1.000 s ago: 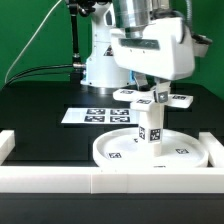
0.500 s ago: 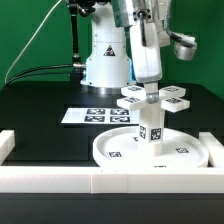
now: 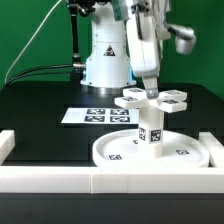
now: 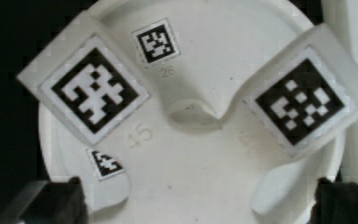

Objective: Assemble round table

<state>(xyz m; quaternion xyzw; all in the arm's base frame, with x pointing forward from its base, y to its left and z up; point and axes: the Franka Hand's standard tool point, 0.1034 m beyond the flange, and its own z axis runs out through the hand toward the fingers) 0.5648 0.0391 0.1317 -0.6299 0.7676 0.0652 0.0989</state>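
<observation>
The large flat white disc [image 3: 118,150] lies on the table behind the front wall. The short cylinder leg [image 3: 150,130] stands upright on its middle. The cross-shaped piece [image 3: 150,98] sits on top of the leg with its tagged arms spread out level. My gripper [image 3: 148,88] hangs straight above the centre of the cross, just over it. In the wrist view two tagged arms of the cross [image 4: 96,88] cover part of the disc [image 4: 149,20]. My dark fingers [image 4: 48,203] stand wide apart at either side and hold nothing. The gripper [image 4: 197,202] is open.
A white wall [image 3: 100,180] runs along the table's front, with a raised end [image 3: 8,143] at the exterior view's left and another at its right. The marker board [image 3: 95,116] lies flat behind the disc. The robot's base [image 3: 105,60] stands further back.
My wrist has turned, so the hand now shows its narrow side. The cross-shaped piece turned on the leg with it. The gripper has since risen slightly.
</observation>
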